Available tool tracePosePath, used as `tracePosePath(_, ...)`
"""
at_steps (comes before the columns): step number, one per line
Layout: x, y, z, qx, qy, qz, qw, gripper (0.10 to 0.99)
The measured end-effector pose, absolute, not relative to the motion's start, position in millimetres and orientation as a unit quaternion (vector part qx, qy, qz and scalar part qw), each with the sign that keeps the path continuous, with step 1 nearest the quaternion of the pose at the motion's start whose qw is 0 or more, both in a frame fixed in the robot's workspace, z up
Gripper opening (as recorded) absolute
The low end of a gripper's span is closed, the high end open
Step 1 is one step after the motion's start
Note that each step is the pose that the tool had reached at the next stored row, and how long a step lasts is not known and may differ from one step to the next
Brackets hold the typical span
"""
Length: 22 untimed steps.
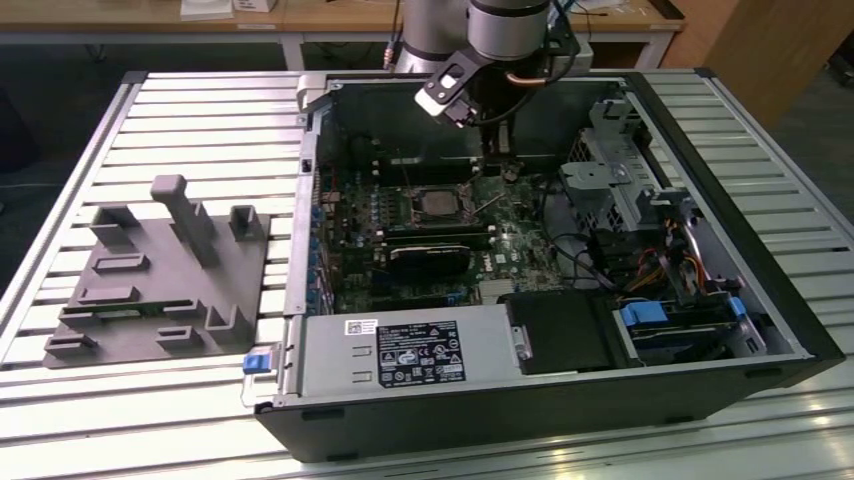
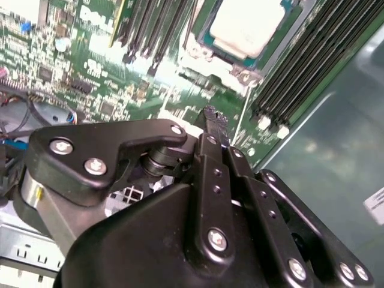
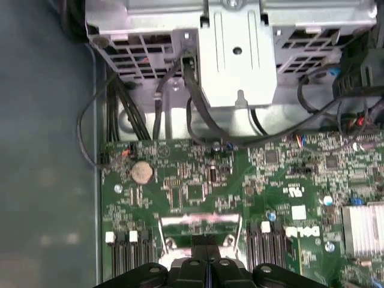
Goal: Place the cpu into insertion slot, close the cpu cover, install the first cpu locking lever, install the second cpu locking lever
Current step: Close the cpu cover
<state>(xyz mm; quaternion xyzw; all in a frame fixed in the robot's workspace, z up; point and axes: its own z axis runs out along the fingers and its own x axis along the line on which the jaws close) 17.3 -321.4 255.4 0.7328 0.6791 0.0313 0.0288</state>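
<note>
The cpu (image 2: 246, 24) is lying seated just ahead of the gripper (image 2: 211, 117); its jaws are pressing together, gripping nothing

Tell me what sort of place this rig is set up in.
Probably a lab or workshop: an open computer case lies on a slatted metal table, a grey fixture tray sits beside it, and wooden desks stand behind.

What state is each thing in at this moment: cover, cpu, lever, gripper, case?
cover: down flat, framing the cpu.
cpu: seated, face up.
lever: thin rod angled up off the board, apparently unlatched.
gripper: shut, low over the board beside the lever.
case: lying flat, side open.
</note>
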Motion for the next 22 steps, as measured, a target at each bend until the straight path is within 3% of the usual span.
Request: tracePosePath(22, 60, -321, 247, 0.733, 0.679, 0.03, 0.028, 0.106)
